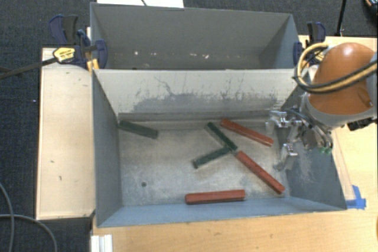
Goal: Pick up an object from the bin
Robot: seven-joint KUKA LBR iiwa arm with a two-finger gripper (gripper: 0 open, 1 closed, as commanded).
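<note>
My gripper hangs at the right side of the bin, its metal fingers pointing down with nothing visible between them. Just left of and below it lies a red-brown stick, running diagonally toward the front right corner. A second red-brown stick lies above that one, near the back wall, its right end close to the gripper. Two dark green sticks meet at their right ends near the bin's middle.
Another red-brown stick lies flat along the front wall. A dark green stick rests at the back left. The arm with its orange cover and cables stands over the bin's right wall.
</note>
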